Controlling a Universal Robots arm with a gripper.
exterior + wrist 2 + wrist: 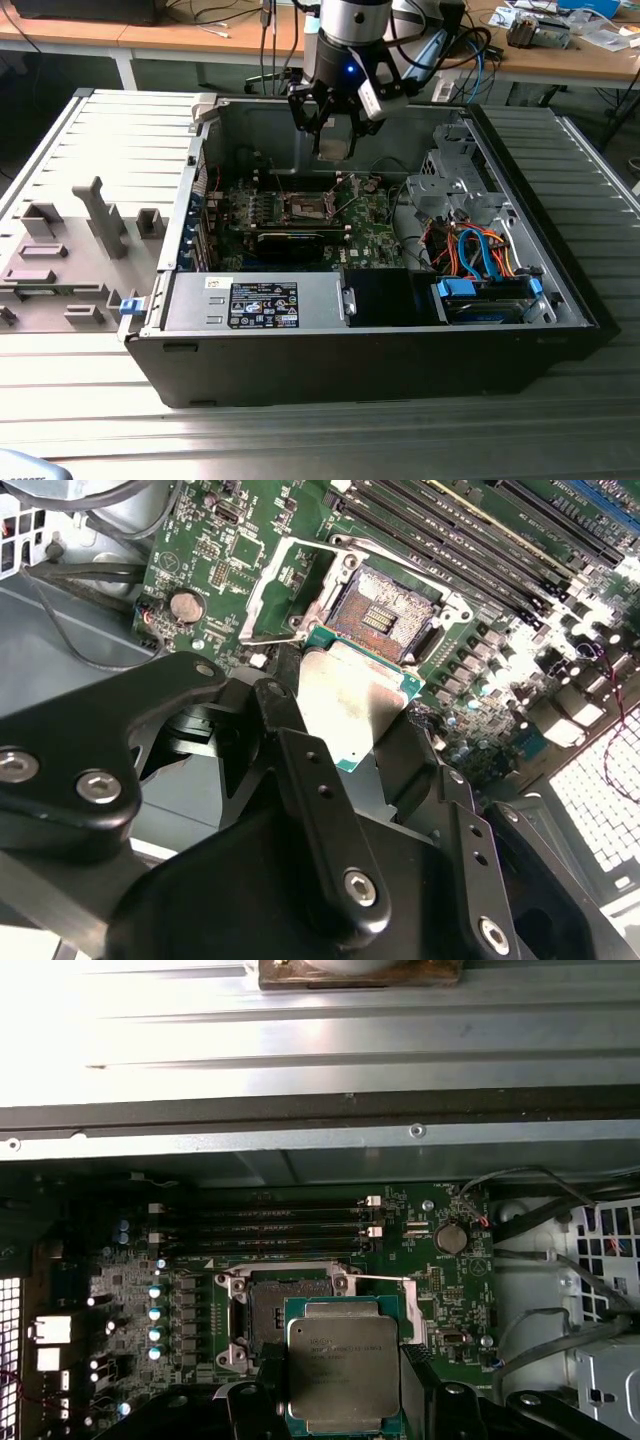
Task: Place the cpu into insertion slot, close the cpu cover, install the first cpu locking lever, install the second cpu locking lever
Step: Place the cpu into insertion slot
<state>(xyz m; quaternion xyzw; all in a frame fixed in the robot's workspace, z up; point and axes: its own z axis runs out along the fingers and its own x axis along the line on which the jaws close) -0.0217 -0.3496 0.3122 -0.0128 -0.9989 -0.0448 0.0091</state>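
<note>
The cpu [343, 1372] is clamped by its edges in the tool [343, 1405], and it hangs over the board beside the insertion slot [285, 1298]. It is not seated.

Surface [300, 440]: grey and slatted, and it carries the open case [400, 350].

Case: it lies on its side with the panel off. In the exterior view the slot [303, 208] sits near the middle of the case floor, and the arm comes down from above it.

Board [440, 1280]: green, and it surrounds the slot on all sides. In the first wrist view four long memory slots [270, 1225] run just beyond the slot, and a coin battery [451, 1237] lies near one of its corners.

Tool [333, 140]: black fingers [300, 780] grip opposite edges of the cpu [355, 705], so the jaws stand narrow at chip width.

Slot [385, 610]: its dark centre is exposed and empty inside the silvery rim.

Cpu cover [268, 595]: swung up and open, and it stands at the slot's side toward the battery [186, 605].

Cpu: the metallic face shows in both wrist views. In the second wrist view its leading edge overlaps the near rim of the slot, and whether it touches that rim cannot be told.
</note>
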